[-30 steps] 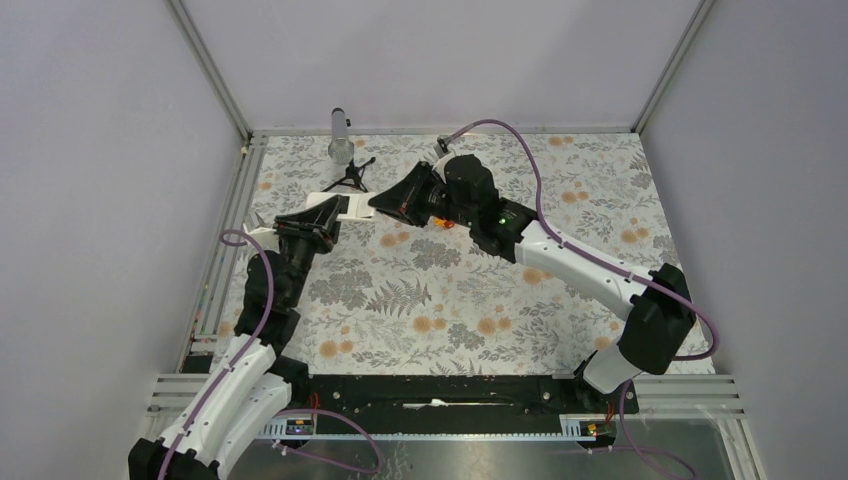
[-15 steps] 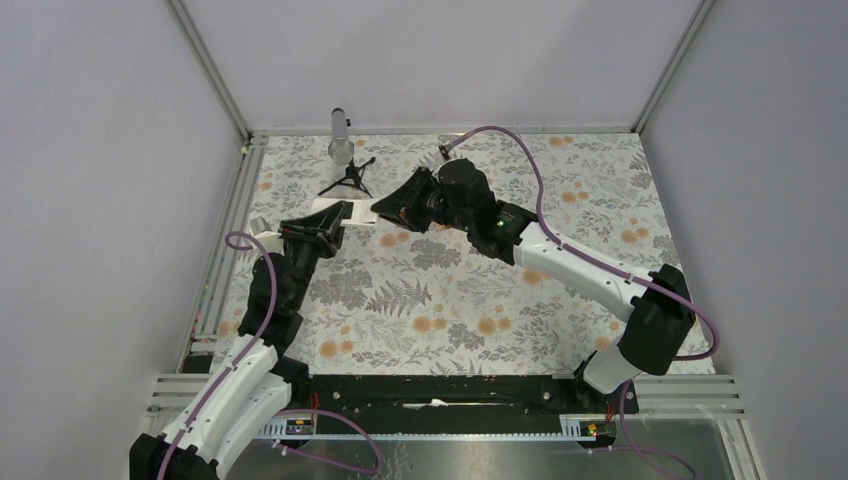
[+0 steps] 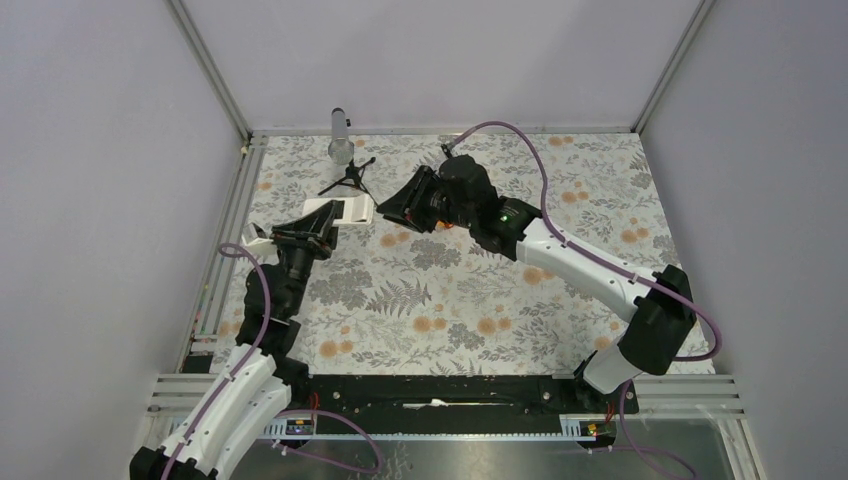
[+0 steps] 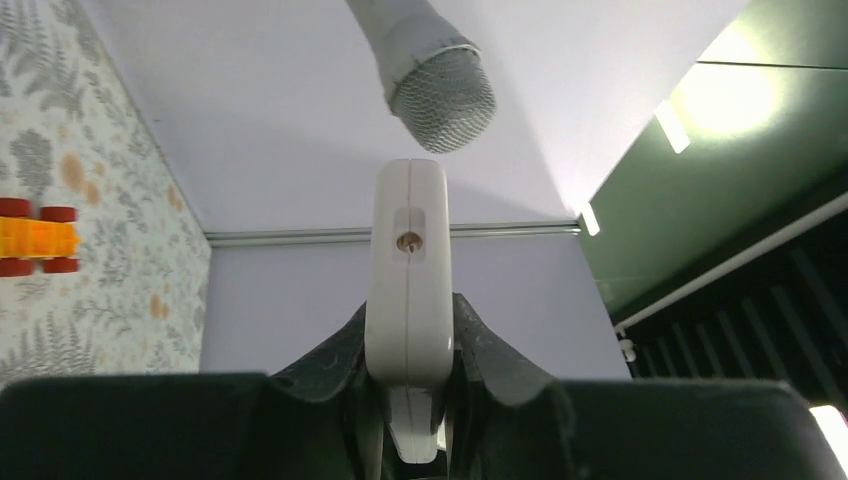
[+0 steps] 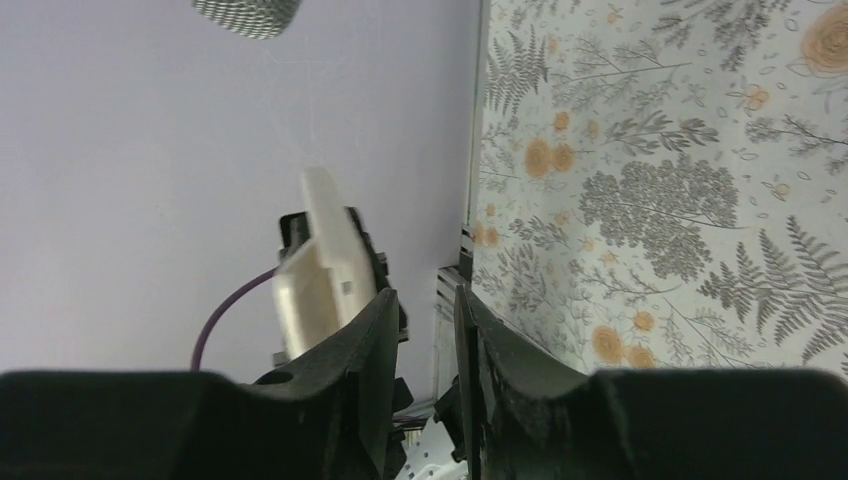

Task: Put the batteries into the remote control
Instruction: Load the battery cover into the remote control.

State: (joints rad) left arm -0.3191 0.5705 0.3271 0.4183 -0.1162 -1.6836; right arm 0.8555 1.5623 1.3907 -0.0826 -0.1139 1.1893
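**Left claw grips the white remote control, right claw slightly parted beside it**

Left gripper reaches out over the left side of the floral table cover. Its fingers are closed tight on the remote control, held off the table. From the left wrist camera the remote control is seen edge-on, standing up between the two dark fingers, with a seam down its middle and a small round hole near the top.

Just past the remote's free end sits the right gripper, pointing toward it. In the right wrist view its jaws stand a little apart with nothing between them, and the remote shows beyond them, apart from the fingertips.

Farther out, an orange toy car lies on the cover. Near the far left corner a microphone stands on a small black tripod.
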